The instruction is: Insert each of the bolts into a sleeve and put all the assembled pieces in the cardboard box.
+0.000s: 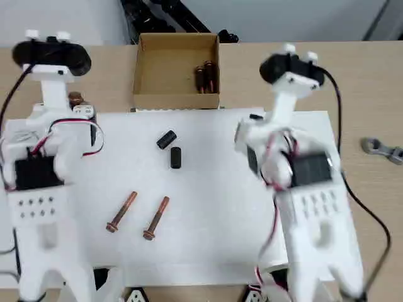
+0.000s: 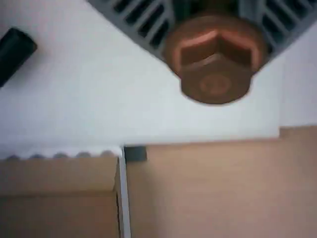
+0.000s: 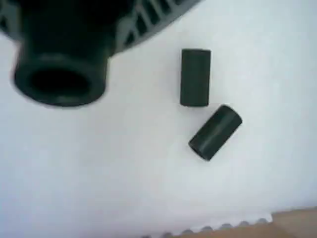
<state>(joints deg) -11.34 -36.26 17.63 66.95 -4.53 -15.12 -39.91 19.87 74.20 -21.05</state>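
Note:
My left gripper (image 1: 78,106) is shut on a copper bolt (image 2: 215,58), held over the mat's far left edge near the cardboard box (image 1: 176,99). My right gripper (image 1: 250,128) is shut on a black sleeve (image 3: 59,74), held over the mat's far right part with its open bore facing the camera. Two more black sleeves (image 1: 166,139) (image 1: 175,157) lie on the white mat (image 1: 220,207); in the right wrist view they are one sleeve (image 3: 195,77) and the other sleeve (image 3: 215,131). Two copper bolts (image 1: 121,211) (image 1: 156,218) lie nearer the front. Assembled pieces (image 1: 206,77) rest inside the box.
A metal wrench (image 1: 381,149) lies on the wooden table off the mat's right edge. Both arm bases stand at the mat's front corners. A box corner (image 2: 119,188) meets the mat edge in the left wrist view.

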